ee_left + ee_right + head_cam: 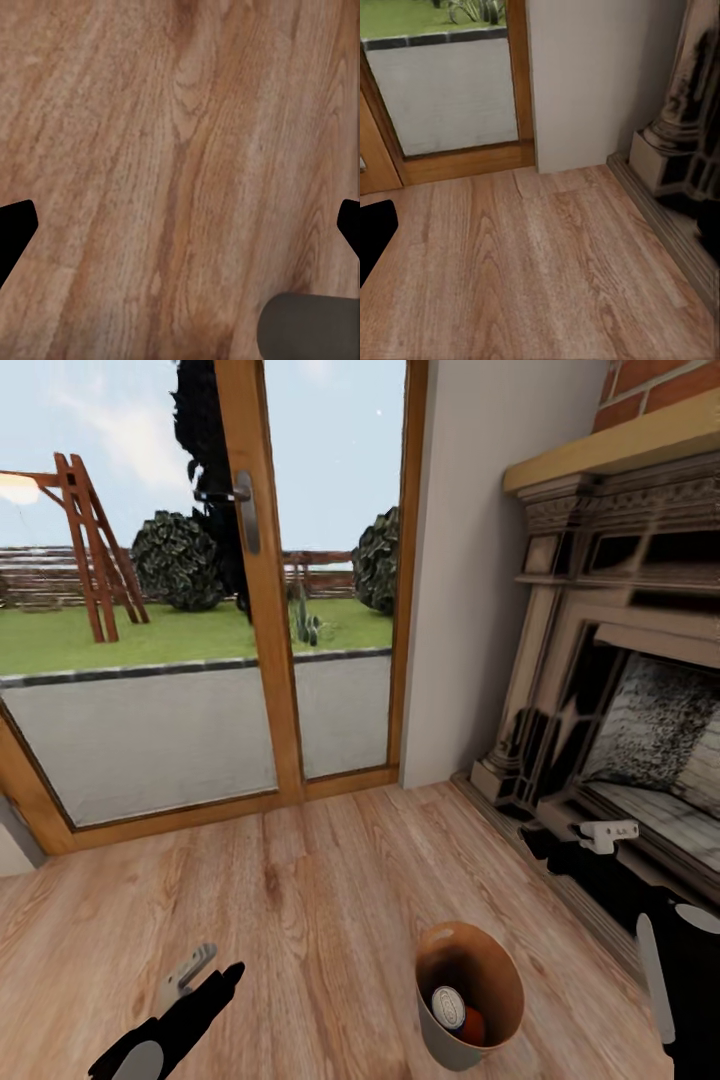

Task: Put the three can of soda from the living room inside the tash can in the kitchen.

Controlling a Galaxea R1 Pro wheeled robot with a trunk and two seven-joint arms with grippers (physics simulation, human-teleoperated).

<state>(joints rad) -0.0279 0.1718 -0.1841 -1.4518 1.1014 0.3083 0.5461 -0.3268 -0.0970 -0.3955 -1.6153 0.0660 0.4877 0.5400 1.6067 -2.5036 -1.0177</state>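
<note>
The tash can (470, 1000) sits on the wood floor (300, 900) near the bottom of the head view, a bit right of centre, and its lower edge is just inside the frame. Inside it you can make out one can of soda (455, 1012) lying tilted, silver top facing up with some orange behind it. Whether there's more than one can down there is hard to say, the bucket wall hides most of the inside.

The left gripper (205, 972) pokes in at the near left, well apart from the bucket. In the left wrist view its dark fingertips (15, 229) sit at opposite edges of the picture with bare floorboards between them, so it's spread wide and holding nothing. There's also a blurry grey rounded shape (311, 326) in that view, can't tell what it is.

The right gripper (605, 835) is over at the right by the fireplace (620, 690), and its arm is mostly cut off. Both dark fingertips show at opposite edges of the right wrist view, so its jaws are wide open.

Room-wise: this is the living room, with glass doors (250, 590) in a wooden frame on the far side looking onto grass and bushes, a pale wall (460, 580) beside them, and brick above the mantel.
</note>
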